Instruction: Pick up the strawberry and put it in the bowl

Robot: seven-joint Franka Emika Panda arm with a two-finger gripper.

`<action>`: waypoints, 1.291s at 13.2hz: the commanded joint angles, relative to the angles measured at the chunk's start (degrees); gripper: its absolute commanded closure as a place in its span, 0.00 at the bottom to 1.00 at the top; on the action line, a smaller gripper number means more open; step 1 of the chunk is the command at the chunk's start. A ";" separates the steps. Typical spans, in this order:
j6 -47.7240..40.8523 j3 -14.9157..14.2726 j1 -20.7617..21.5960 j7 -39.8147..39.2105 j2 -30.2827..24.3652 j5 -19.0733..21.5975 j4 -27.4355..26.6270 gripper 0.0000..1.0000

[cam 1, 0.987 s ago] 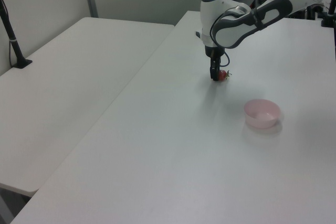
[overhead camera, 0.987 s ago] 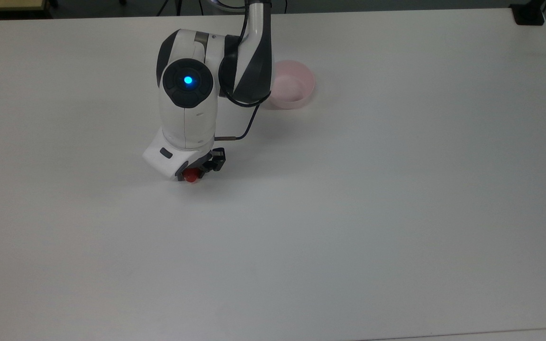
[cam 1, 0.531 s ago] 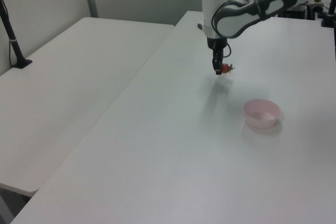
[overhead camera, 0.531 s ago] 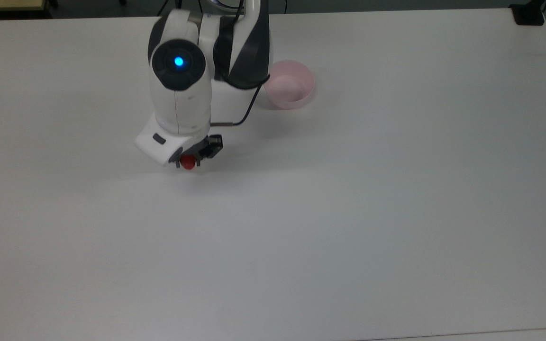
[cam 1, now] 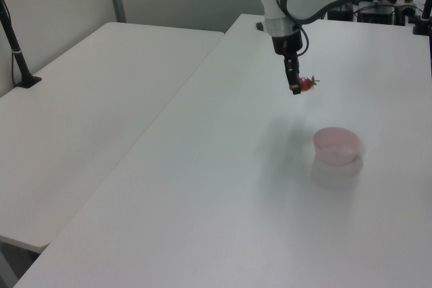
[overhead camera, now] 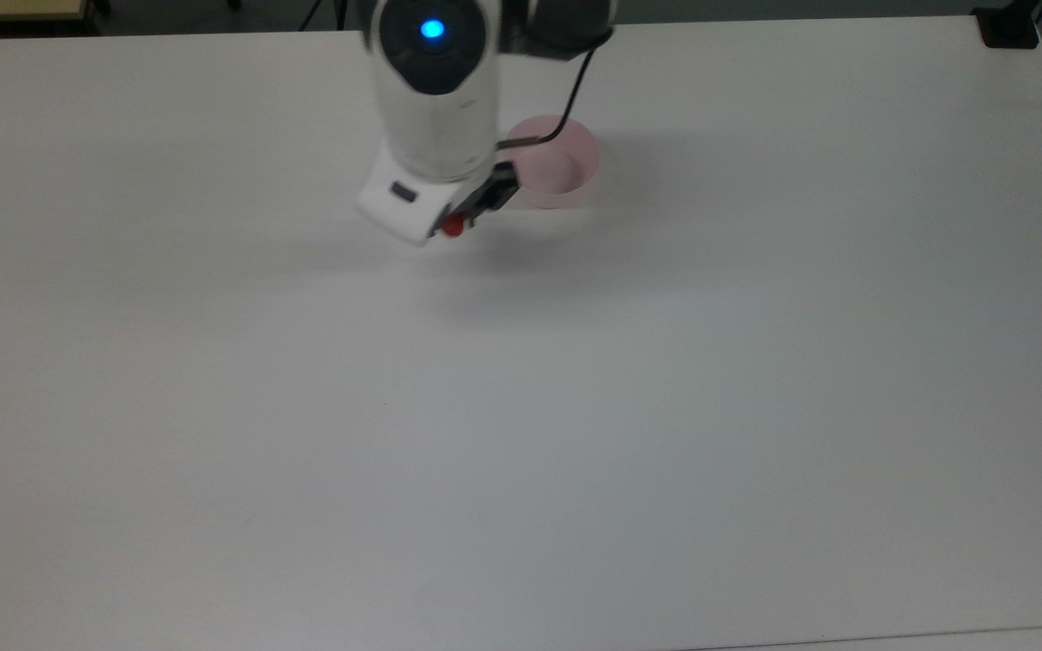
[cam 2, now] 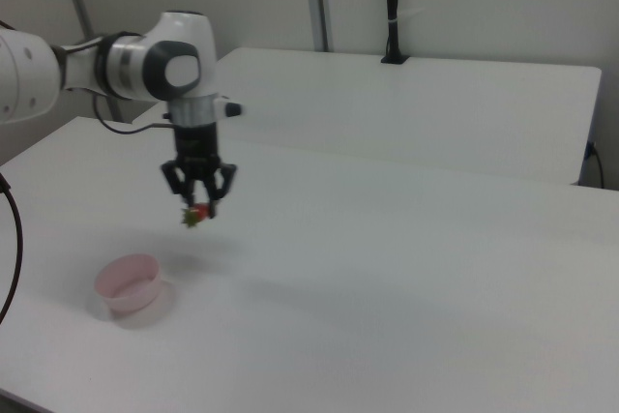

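— What's changed since a second ago?

— I've got the hand (cam 1: 295, 86) well up off the bench (overhead camera: 575, 407) now. Back then it sat low with the strawberry (cam 1: 306, 84) down at the surface, far from the bowl (cam 1: 335, 146) in the top view. Now it has travelled toward the bowl; in the top view the strawberry (overhead camera: 453, 228) shows just off the top view's left of the bowl's rim (overhead camera: 575, 185). The bowl itself hasn't shifted.

— And the grip?

— The fingers are closed in tight on the strawberry, which hangs between the tips in mid-air. In the left view its green cap sticks out to the left view's right. In the right view the hand (cam 2: 198, 208) points straight down, with the berry (cam 2: 196, 215) above and a little to the right view's right of the bowl (cam 2: 129, 284), not yet over it as far as I can judge.

— Anything you can't make out?

— In the top view the arm's white wrist covers most of the hand (overhead camera: 459, 221); only a red tip of the fruit peeks out. The arm's upper part is cut off at the frame edge.
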 commanded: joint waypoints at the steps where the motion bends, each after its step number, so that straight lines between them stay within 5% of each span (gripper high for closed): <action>1: -7.85 -0.52 5.26 -0.01 -1.96 1.96 -3.05 0.62; 6: -8.04 -0.52 11.15 4.12 -2.05 1.96 -8.59 0.56; 7: -7.87 -0.52 11.42 4.90 -1.96 1.96 -8.94 0.34; 8: -7.61 -0.52 11.68 7.52 -1.79 1.96 -9.03 0.00; 13: -7.87 -1.04 13.70 17.98 -4.23 0.04 -7.63 0.00; 17: -7.43 -2.01 9.59 18.53 -10.83 -3.12 -1.93 0.00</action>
